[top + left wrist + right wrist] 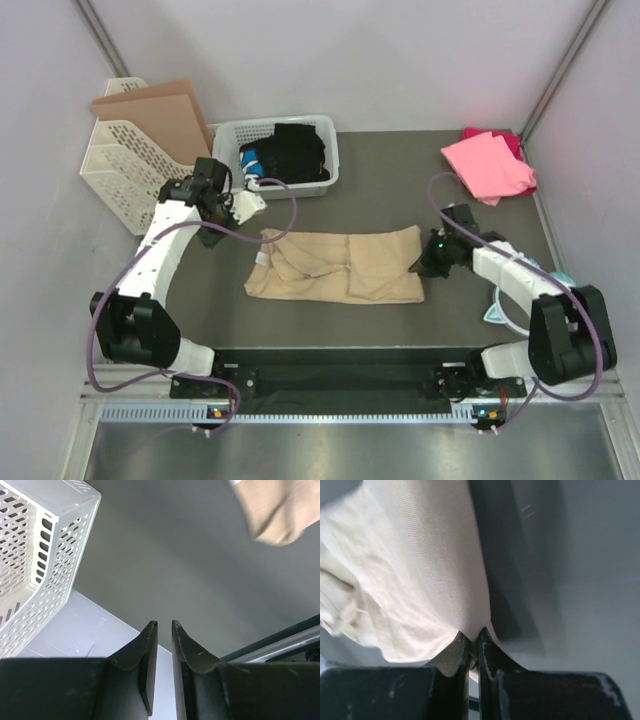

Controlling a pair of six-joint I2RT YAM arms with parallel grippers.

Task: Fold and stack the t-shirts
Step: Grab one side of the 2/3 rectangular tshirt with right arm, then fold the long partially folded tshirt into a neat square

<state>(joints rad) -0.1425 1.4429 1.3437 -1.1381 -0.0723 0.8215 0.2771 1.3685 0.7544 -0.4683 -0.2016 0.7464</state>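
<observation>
Top view: tan t-shirt [340, 268] lies part-folded mid-counter [390, 180]. Pink t-shirts [487, 165] are heaped at the far right corner. Right fingers [417, 266] sit at the tan shirt's right edge.
Left wrist: left fingers [148, 655] slightly apart, empty.
Right wrist: right fingers closed, seemingly pinching the tan cloth's edge.

Rumpled tan t-shirt [340, 268] mid-table; pink t-shirt [487, 165] atop magenta t-shirt [508, 138] in far right corner.

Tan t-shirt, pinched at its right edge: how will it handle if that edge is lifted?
Likely floppy: the tan t-shirt lies creased and rumpled, so it should drape from the right gripper rather than hold shape. Probably light, since thin cloth bunches in its grip. Its far side may drag on the table.
</observation>
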